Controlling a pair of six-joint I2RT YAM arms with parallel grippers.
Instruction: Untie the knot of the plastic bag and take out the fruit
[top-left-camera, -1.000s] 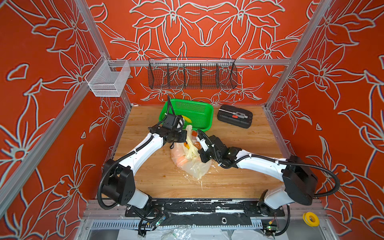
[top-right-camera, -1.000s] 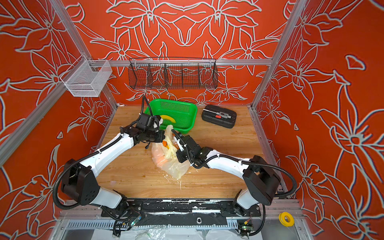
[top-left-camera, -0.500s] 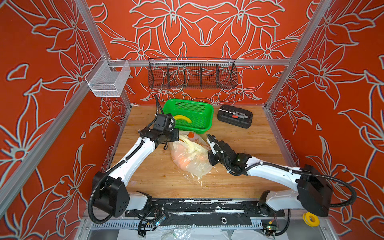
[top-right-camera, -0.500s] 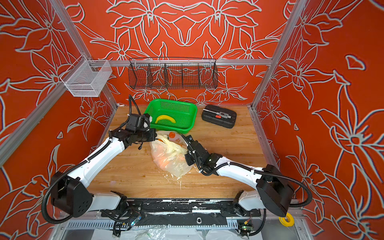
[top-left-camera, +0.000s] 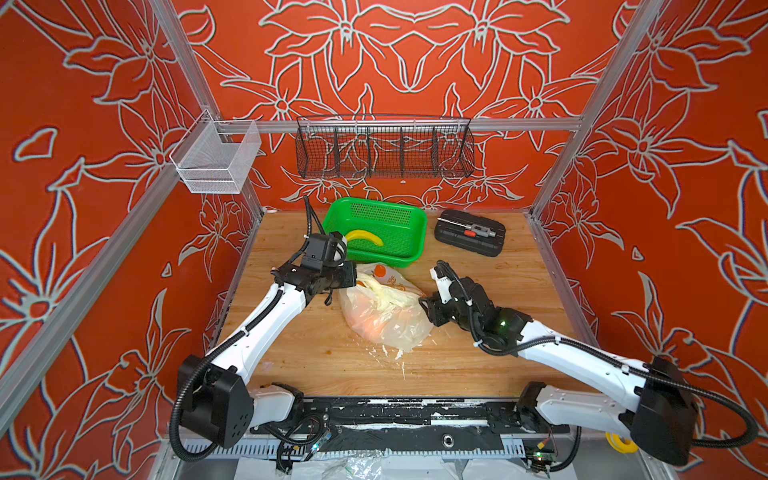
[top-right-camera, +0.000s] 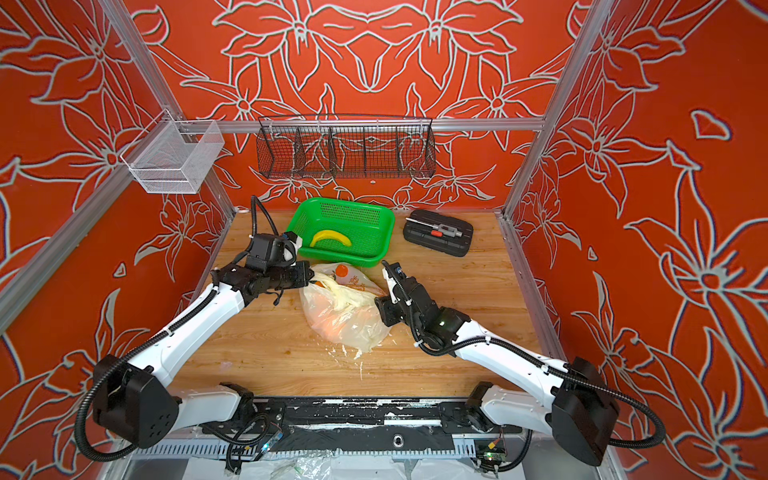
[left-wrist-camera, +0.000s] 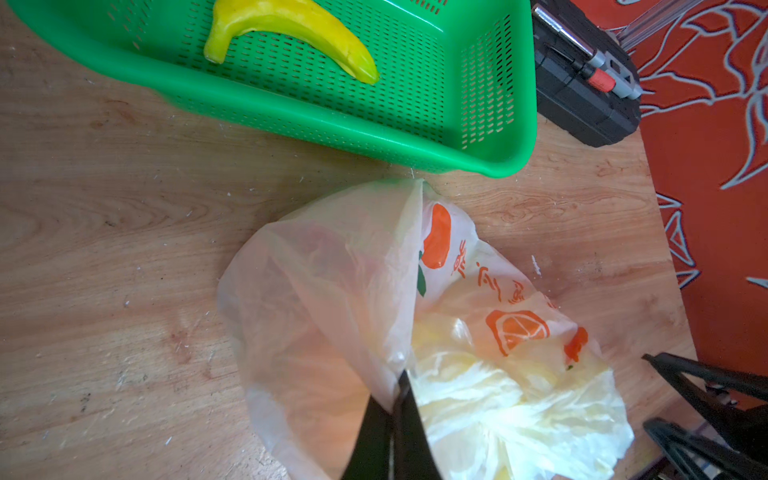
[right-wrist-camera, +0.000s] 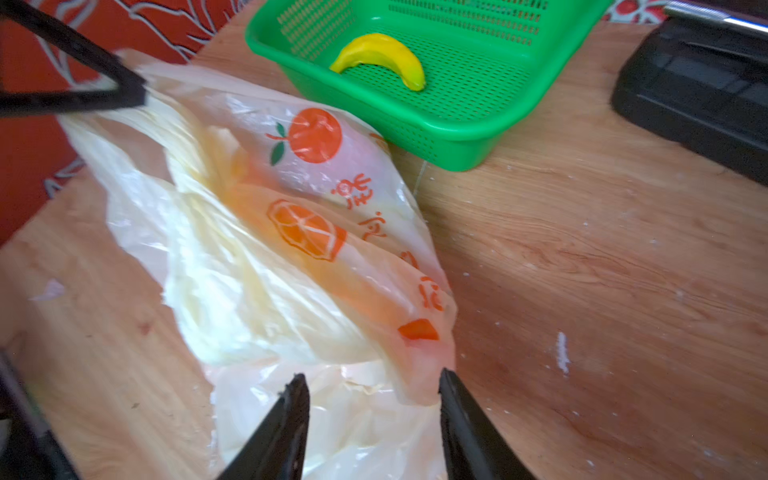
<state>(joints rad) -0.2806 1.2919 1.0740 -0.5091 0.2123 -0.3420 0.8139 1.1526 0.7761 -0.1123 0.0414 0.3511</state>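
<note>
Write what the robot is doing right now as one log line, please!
left gripper: shut on plastic bag | right gripper: open, bag film between jaws | fruit: inside bag | banana: in green basket

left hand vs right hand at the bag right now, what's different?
Grip: the left hand is shut, pinching a fold of the plastic bag; the right hand is open and holds nothing, with bag film lying between its tips.
Place: in both top views the left hand is at the bag's edge near the green basket, and the right hand is at the opposite side.
Shared: both point in at the bag.
</note>
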